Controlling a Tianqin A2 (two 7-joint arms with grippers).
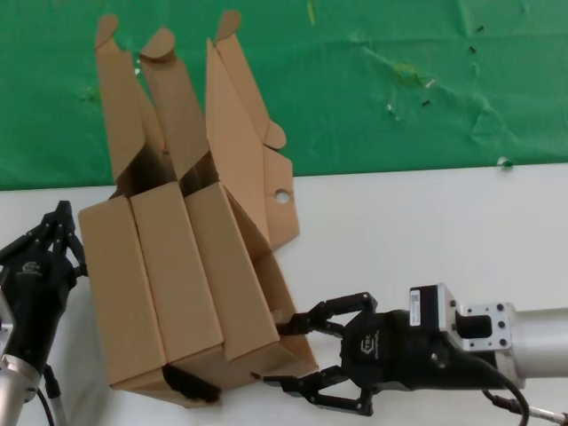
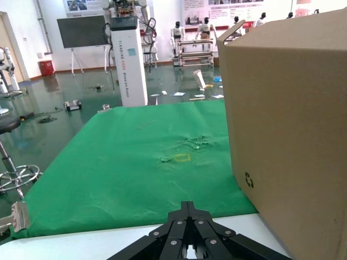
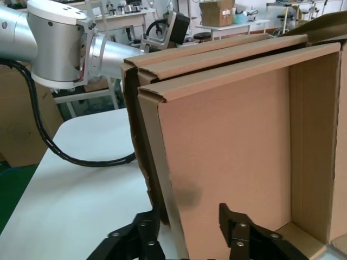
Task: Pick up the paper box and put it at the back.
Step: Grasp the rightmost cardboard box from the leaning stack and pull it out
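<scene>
The right claw is spread open at the near end of the box, one finger inside it and the other outside its side wall. The box lies open on the white desk, in a row with two like boxes, lids raised toward the green cloth. The left claw, closed and holding nothing, waits just left of them.

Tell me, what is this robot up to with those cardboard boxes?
Three brown boxes stand side by side on the white table, lids open toward the green cloth. The right pincer is open and straddles the near wall of the rightmost one, the paper box, about to grip it; nothing is lifted yet. The left pincer waits beside the leftmost box.
</scene>
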